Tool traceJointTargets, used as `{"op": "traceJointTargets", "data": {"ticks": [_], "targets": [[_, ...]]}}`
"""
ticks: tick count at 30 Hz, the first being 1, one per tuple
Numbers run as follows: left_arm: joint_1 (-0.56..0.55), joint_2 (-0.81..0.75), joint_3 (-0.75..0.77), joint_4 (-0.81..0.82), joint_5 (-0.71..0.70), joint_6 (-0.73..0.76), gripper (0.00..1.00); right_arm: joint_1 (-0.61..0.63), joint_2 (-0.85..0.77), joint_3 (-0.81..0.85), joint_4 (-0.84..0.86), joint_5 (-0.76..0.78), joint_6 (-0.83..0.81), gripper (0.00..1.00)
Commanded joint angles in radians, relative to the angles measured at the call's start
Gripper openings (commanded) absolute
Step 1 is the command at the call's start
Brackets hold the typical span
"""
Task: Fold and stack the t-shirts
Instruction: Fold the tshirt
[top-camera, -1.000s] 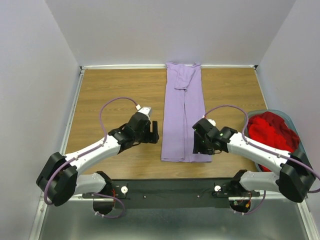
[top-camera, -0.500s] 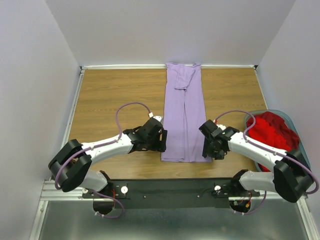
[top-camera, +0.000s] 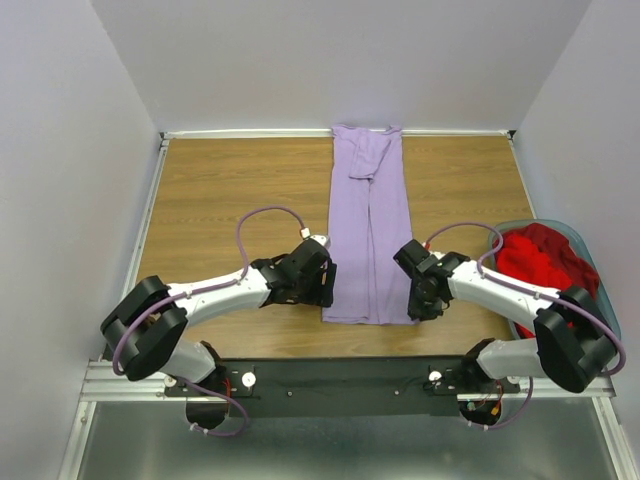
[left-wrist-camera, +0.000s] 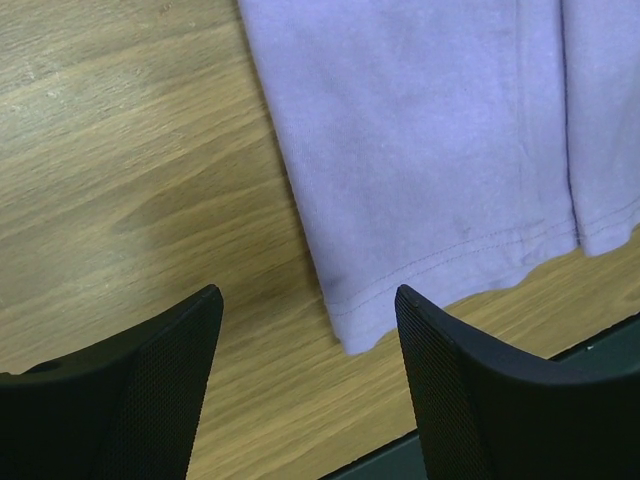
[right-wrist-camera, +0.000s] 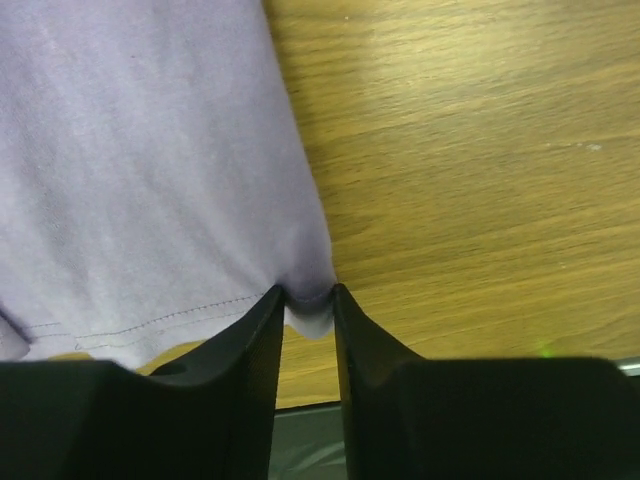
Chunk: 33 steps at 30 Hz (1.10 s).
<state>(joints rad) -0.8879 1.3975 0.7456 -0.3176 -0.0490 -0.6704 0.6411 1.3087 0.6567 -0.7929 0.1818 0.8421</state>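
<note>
The lavender t-shirt (top-camera: 368, 235), folded into a long strip, lies mid-surface (top-camera: 230, 190) from 12 to 6 o'clock. The right end effector (right-wrist-camera: 308, 295) pinches its 5 o'clock hem corner. The left end effector (left-wrist-camera: 305, 300) is spread at the 7 o'clock corner. The red t-shirt (top-camera: 540, 262) is heaped in the basket (top-camera: 601, 285) at 4 o'clock, beside the right arm.

table (top-camera: 225, 190) open leftward, basket (top-camera: 548, 222) blocks right

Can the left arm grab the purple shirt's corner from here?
Probably yes: the left gripper is open, and the purple shirt has its corner right between the jaws, with nothing covering it.
</note>
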Motion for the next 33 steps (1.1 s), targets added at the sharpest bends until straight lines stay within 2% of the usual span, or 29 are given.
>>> {"op": "traceJointTargets", "data": {"ticks": [1,3,4,8,16,19,22,28,33], "targets": [[-0.013,0.023,0.015,-0.023,-0.025,-0.02,0.77,-0.003,0.057,-0.034,0.015,-0.002,-0.015,0.28],[-0.016,0.034,0.017,-0.028,-0.022,-0.021,0.77,-0.003,0.063,-0.035,0.02,-0.011,-0.021,0.21],[-0.02,0.037,0.018,-0.029,-0.022,-0.024,0.77,-0.003,0.067,-0.034,0.021,-0.016,-0.028,0.13],[-0.028,0.07,0.031,-0.037,-0.022,-0.028,0.74,-0.003,0.054,-0.037,0.026,-0.024,-0.032,0.01],[-0.059,0.149,0.083,-0.081,-0.04,-0.038,0.63,-0.001,0.032,-0.04,0.044,-0.053,-0.058,0.0],[-0.077,0.182,0.104,-0.109,-0.052,-0.054,0.52,-0.001,0.032,-0.04,0.049,-0.059,-0.064,0.0],[-0.103,0.218,0.123,-0.156,-0.075,-0.066,0.46,-0.001,0.024,-0.042,0.054,-0.065,-0.067,0.0],[-0.144,0.262,0.135,-0.212,-0.112,-0.089,0.41,0.0,0.009,-0.045,0.058,-0.071,-0.074,0.0],[-0.149,0.268,0.13,-0.233,-0.126,-0.104,0.27,0.002,0.009,-0.045,0.061,-0.079,-0.081,0.01]]}}
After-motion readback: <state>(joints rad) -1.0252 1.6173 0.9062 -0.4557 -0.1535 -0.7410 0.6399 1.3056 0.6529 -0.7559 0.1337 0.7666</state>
